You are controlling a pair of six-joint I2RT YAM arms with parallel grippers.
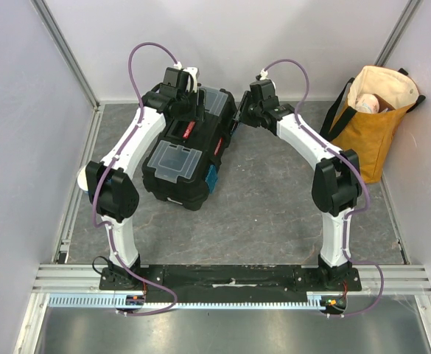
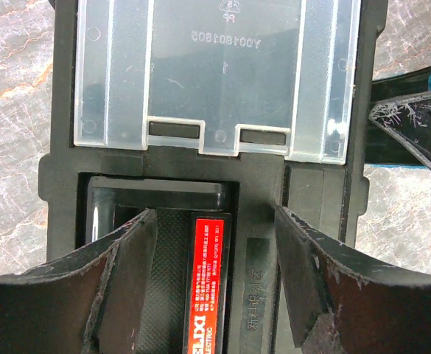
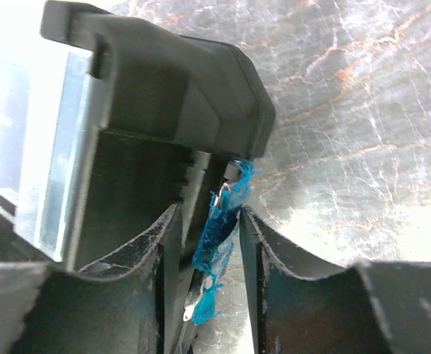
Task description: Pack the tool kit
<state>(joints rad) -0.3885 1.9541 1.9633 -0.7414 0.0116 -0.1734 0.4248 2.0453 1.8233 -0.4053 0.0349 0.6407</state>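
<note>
The black toolbox (image 1: 182,166) lies closed on the table with its two clear lids (image 1: 172,158) on top. My left gripper (image 1: 191,109) hovers over its far half. In the left wrist view it (image 2: 215,214) is open, one finger on each side of the red handle panel (image 2: 206,287), below a clear lid (image 2: 215,74). My right gripper (image 1: 239,118) is at the box's far right side. In the right wrist view it (image 3: 209,210) stands around a worn blue side latch (image 3: 219,228), the right finger touching it. No loose hand tools are in view.
A mustard-yellow tote bag (image 1: 373,125) with something pale inside stands at the back right by the wall. A second blue latch (image 1: 211,175) shows on the box's near side. A small pale round thing (image 1: 82,179) sits behind my left elbow. Metal rails run along the table's left and near edges.
</note>
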